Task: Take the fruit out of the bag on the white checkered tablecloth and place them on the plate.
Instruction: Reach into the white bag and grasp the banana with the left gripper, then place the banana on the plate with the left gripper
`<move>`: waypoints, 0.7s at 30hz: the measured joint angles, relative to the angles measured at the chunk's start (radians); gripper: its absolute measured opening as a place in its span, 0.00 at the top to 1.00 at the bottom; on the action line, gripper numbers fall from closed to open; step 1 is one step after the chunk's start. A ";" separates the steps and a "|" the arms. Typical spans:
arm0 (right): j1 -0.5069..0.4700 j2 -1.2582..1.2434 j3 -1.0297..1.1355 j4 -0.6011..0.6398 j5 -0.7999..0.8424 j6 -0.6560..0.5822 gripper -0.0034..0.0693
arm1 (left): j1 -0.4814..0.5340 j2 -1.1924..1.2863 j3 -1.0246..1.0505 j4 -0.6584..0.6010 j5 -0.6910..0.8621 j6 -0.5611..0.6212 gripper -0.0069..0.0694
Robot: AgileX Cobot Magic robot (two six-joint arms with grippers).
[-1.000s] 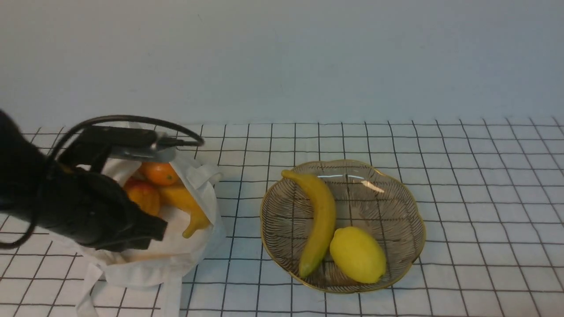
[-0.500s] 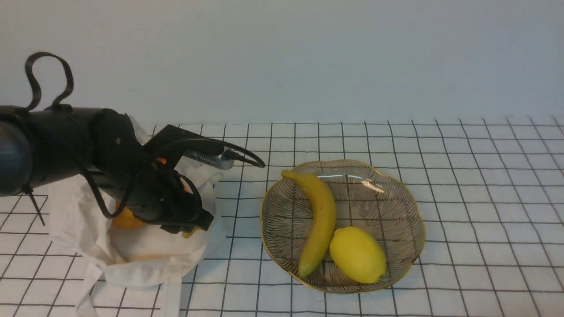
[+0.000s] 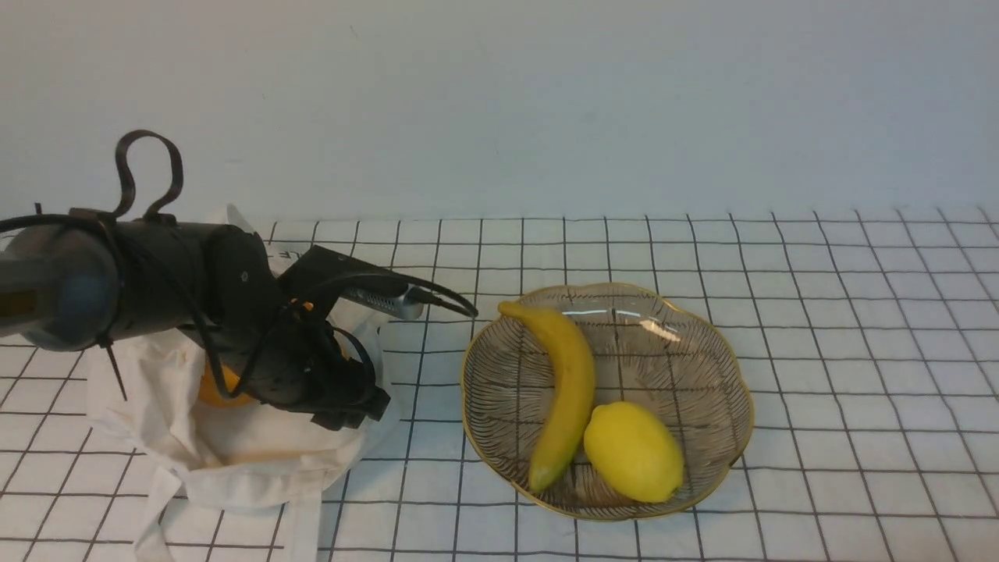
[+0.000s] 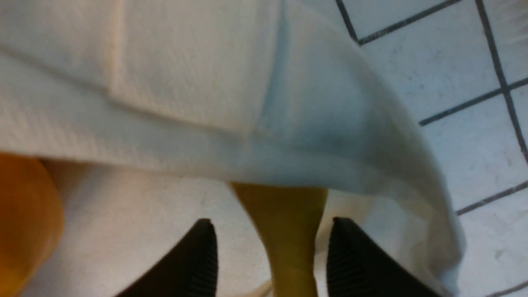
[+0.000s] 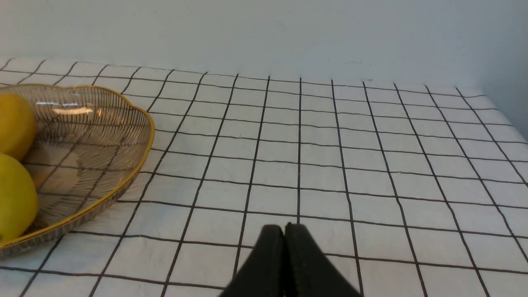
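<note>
The white bag (image 3: pixel 234 460) lies open at the left on the white checkered tablecloth (image 3: pixel 858 312). My left gripper (image 3: pixel 351 406) reaches into its mouth. In the left wrist view my left gripper (image 4: pixel 272 222) is open, with one finger on each side of a yellow banana (image 4: pixel 284 231) under the bag's rim (image 4: pixel 185 82). An orange fruit (image 3: pixel 218 386) shows behind the arm and also in the left wrist view (image 4: pixel 24 214). The plate (image 3: pixel 741 390) holds a banana (image 3: pixel 566 390) and a lemon (image 3: pixel 634 451). My right gripper (image 5: pixel 284 226) is shut and empty over bare cloth.
The bag's straps (image 3: pixel 156 507) trail toward the front edge. A pale wall stands behind the table. The right wrist view shows the plate's rim (image 5: pixel 144 123) and the cloth's far right edge (image 5: pixel 503 119).
My left arm has swung down and to the right over the bag, and its gripper now sits at the bag's right side. It hides most of the fruit inside. The plate's fruit has not moved.
</note>
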 joint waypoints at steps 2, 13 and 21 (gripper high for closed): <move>0.000 0.000 0.000 0.000 0.000 0.000 0.97 | 0.000 0.000 0.000 -0.005 0.000 0.000 0.59; 0.000 0.000 0.000 0.000 0.000 0.000 0.97 | 0.000 -0.033 -0.108 0.043 0.308 -0.089 0.79; 0.000 0.000 0.000 0.000 0.000 0.000 0.97 | 0.000 -0.096 -0.157 0.085 0.591 -0.120 0.79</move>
